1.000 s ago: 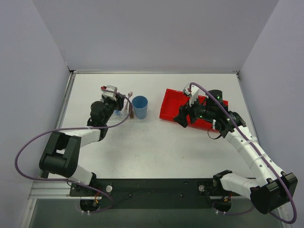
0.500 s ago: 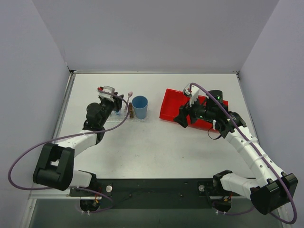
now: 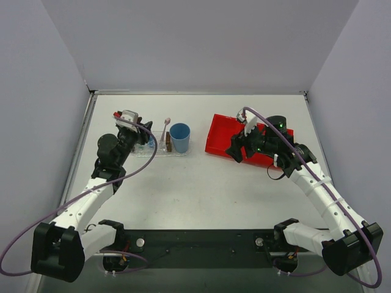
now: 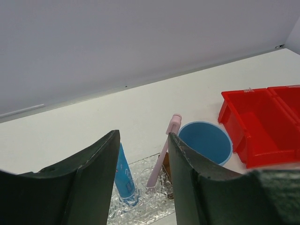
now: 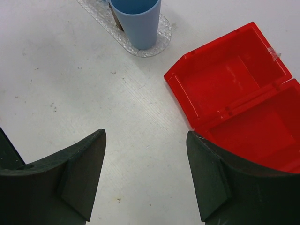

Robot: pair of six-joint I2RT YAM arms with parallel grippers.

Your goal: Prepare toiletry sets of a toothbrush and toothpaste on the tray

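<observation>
Overhead and wrist views of a white worktop (image 3: 201,189) with two robot arms. The clear bumpy tray (image 4: 140,213) lies toward the far left of the worktop. A blue cup (image 3: 179,138) stands on its right end.

In the tray, a bright blue toothpaste tube (image 4: 124,174) stands upright. Just right of it, the pinkish toothbrush (image 4: 162,157) leans head-up towards the cup, beside a small brown block (image 3: 168,146).

The left gripper (image 4: 143,135) has its fingers spread and holds nothing. A second ago it hung over the left part of the tray, close to the toothbrush. It has since drawn back towards the worktop's left edge and now sits over the tray's left end, with its fingers slightly wider apart.

The right gripper (image 5: 146,136) has not moved. Its fingers are spread and empty above bare worktop, at the near left corner of the red bin (image 3: 220,137).
</observation>
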